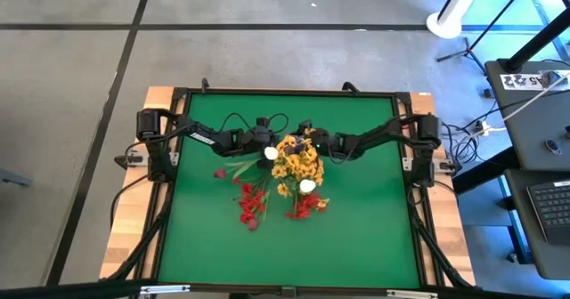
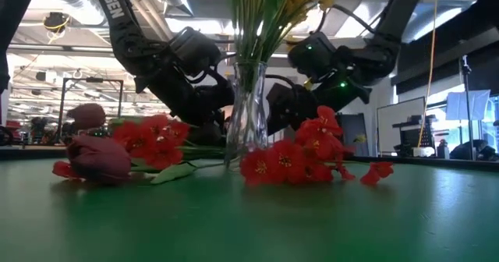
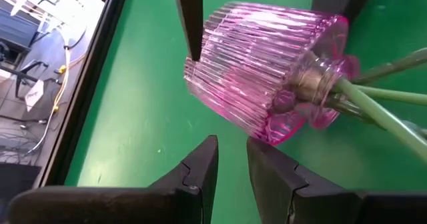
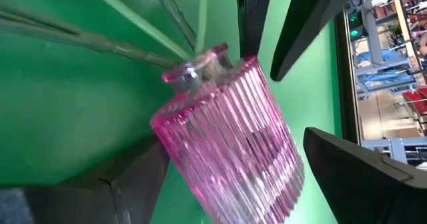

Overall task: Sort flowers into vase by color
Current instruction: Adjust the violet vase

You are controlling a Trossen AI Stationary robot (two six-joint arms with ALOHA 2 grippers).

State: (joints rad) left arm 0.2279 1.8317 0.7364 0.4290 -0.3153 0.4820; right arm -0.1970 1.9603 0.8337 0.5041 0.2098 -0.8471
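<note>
Green table [image 2: 234, 223] before blurred workshop room

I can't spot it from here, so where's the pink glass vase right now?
The pink ribbed vase lies on its side mid-table toward the far edge in the high view, between the right gripper's open fingers, red flowers in it, yellow flowers in the clear vase beside it.

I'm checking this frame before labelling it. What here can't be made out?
- Vase rim and blossoms: low view, cut off by the top edge.
- White buds: high view, too small to count.
- Right gripper: right wrist view, whether its fingers touch the vase is unclear.
</note>
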